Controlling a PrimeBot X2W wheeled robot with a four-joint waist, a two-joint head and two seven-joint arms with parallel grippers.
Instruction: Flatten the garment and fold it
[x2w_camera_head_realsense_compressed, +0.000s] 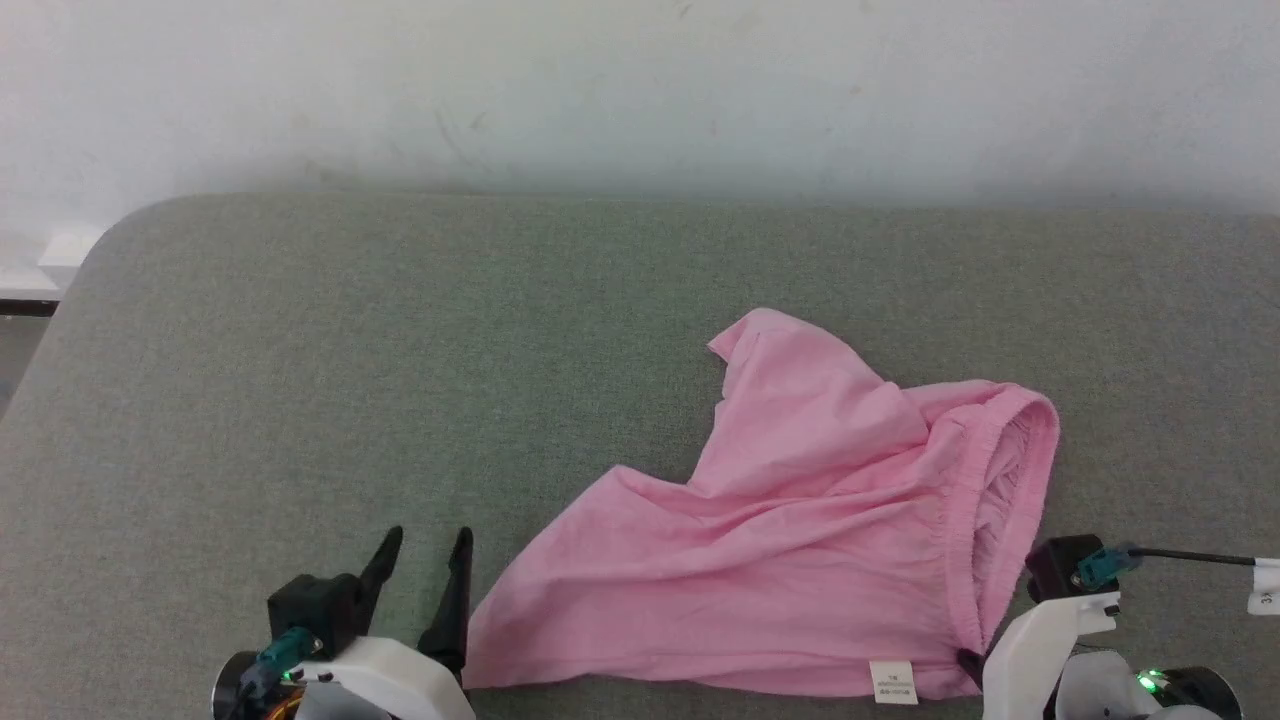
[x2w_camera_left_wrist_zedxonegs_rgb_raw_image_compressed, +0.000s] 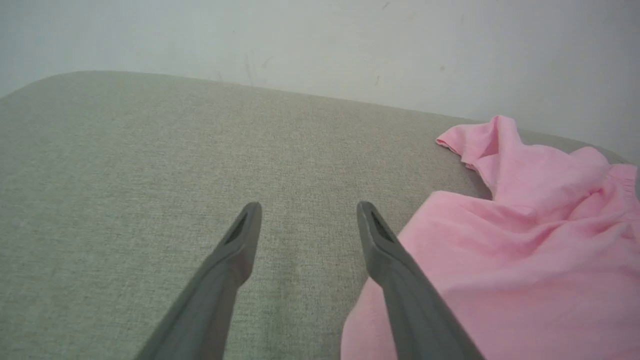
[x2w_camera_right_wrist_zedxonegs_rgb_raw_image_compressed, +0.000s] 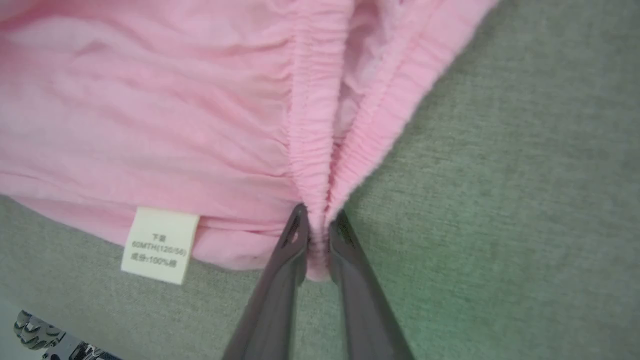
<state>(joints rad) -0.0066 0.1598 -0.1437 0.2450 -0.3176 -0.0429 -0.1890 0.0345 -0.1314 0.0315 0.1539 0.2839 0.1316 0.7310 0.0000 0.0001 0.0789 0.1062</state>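
Observation:
The garment (x2w_camera_head_realsense_compressed: 800, 540) is light pink and lies crumpled on the grey-green cushion, its gathered elastic edge (x2w_camera_head_realsense_compressed: 985, 470) toward the right and a small white tag (x2w_camera_head_realsense_compressed: 893, 681) at its near hem. In the right wrist view my right gripper (x2w_camera_right_wrist_zedxonegs_rgb_raw_image_compressed: 318, 220) is shut on the near end of the garment's elastic edge (x2w_camera_right_wrist_zedxonegs_rgb_raw_image_compressed: 312, 150), with pink cloth pinched between the fingers; the tag (x2w_camera_right_wrist_zedxonegs_rgb_raw_image_compressed: 159, 245) hangs just left. My left gripper (x2w_camera_head_realsense_compressed: 428, 545) stands open over bare cushion just left of the garment's near left corner. In the left wrist view, the left gripper (x2w_camera_left_wrist_zedxonegs_rgb_raw_image_compressed: 307, 212) holds nothing and the garment (x2w_camera_left_wrist_zedxonegs_rgb_raw_image_compressed: 510, 260) lies beside its right finger.
The grey-green cushion (x2w_camera_head_realsense_compressed: 300, 380) reaches back to a white wall (x2w_camera_head_realsense_compressed: 640, 90), with wide bare fabric to the left and behind the garment. Its rounded left corner (x2w_camera_head_realsense_compressed: 90, 260) drops off at the far left. A black cable (x2w_camera_head_realsense_compressed: 1190, 556) runs from the right wrist.

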